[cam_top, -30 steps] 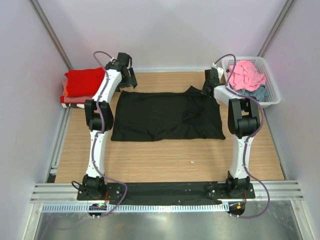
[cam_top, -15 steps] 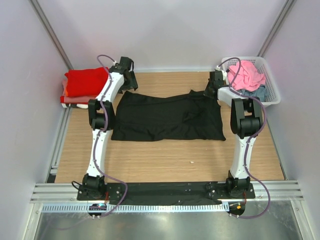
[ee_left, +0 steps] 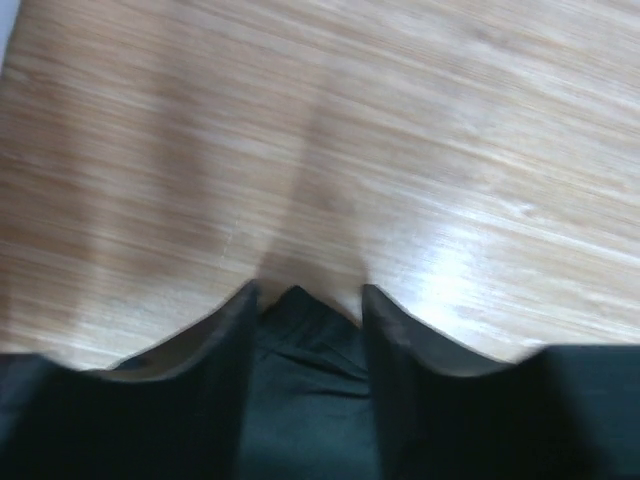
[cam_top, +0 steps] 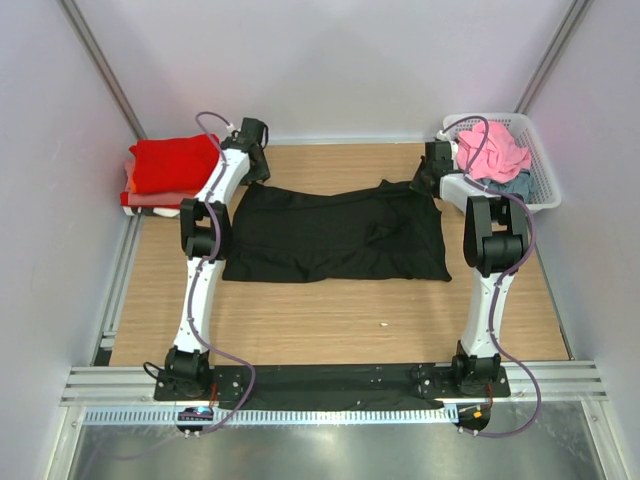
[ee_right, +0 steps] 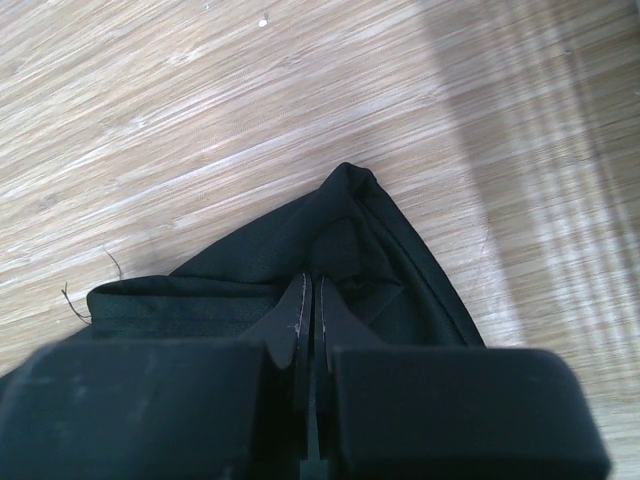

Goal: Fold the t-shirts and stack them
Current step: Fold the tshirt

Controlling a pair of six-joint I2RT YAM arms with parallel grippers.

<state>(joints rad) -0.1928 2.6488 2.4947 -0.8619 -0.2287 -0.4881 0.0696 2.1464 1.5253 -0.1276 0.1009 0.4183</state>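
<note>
The black t-shirt (cam_top: 335,232) lies spread flat across the middle of the table. My left gripper (cam_top: 258,175) is at its far left corner. In the left wrist view its fingers (ee_left: 240,320) stand apart, with a corner of black cloth (ee_left: 305,350) between them. My right gripper (cam_top: 426,183) is at the far right corner. In the right wrist view it (ee_right: 310,278) is shut on a raised fold of the black shirt (ee_right: 370,230). A red t-shirt (cam_top: 170,163) lies folded on a stack at the far left. A pink t-shirt (cam_top: 492,148) and a grey-blue one (cam_top: 515,186) lie in the basket.
The white lattice basket (cam_top: 545,178) stands at the far right corner, right beside my right arm. The folded stack has a pale pink layer (cam_top: 150,199) under the red one. Bare wood shows on the near side of the black shirt. A small speck (cam_top: 382,323) lies there.
The left gripper has come down and the right one has moved only a little at the shirt's far corners. The shirt's far edge has shifted slightly with them.
</note>
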